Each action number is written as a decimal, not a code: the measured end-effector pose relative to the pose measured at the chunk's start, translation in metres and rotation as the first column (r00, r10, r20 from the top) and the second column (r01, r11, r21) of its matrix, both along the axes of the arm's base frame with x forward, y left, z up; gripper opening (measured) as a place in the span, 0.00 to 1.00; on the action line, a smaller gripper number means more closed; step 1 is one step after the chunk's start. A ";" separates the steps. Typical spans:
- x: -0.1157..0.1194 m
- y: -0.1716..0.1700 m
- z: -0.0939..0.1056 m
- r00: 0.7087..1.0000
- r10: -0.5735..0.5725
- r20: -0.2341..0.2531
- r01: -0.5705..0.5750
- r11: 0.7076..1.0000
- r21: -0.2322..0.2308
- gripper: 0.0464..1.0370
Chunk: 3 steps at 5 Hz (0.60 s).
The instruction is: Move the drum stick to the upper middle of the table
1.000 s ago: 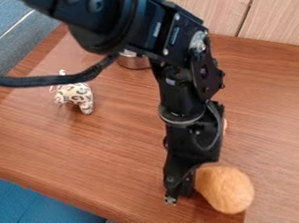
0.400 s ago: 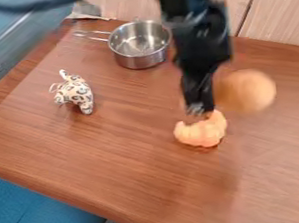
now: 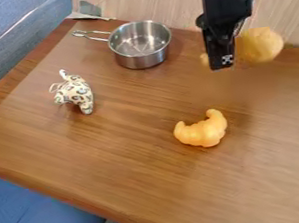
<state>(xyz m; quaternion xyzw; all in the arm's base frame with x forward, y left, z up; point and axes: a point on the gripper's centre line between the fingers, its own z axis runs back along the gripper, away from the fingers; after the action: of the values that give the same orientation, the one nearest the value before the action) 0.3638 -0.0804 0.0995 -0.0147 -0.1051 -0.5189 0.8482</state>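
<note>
The black gripper [image 3: 226, 61] hangs over the upper right part of the table [image 3: 136, 155], close to the wall. It is shut on the drum stick [image 3: 259, 45], a light brown toy whose thick rounded end sticks out to the right. A small bit of it peeks out left of the gripper, and its middle is hidden behind the gripper. The drum stick appears raised above the wood.
An orange croissant toy [image 3: 202, 130] lies right of the table's centre. A metal pot [image 3: 142, 57] stands at the upper middle, its handle pointing left. A spotted animal toy [image 3: 75, 94] is at the left. The wooden wall [image 3: 147, 2] runs behind.
From the table's front edge, the gripper has moved up the view to the back with the drum stick in it. The croissant toy and the pot have come into sight from behind the arm.
</note>
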 end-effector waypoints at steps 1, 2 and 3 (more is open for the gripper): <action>0.031 0.004 -0.018 0.999 0.044 -0.007 -0.043 0.998 0.056 0.28; 0.052 0.007 -0.029 0.998 0.058 0.006 -0.058 0.995 0.085 0.28; 0.066 0.011 -0.042 0.997 0.072 0.001 -0.072 0.991 0.111 0.28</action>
<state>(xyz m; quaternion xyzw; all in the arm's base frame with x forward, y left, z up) 0.4303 -0.0696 0.0580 0.0355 -0.0751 -0.4929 0.8661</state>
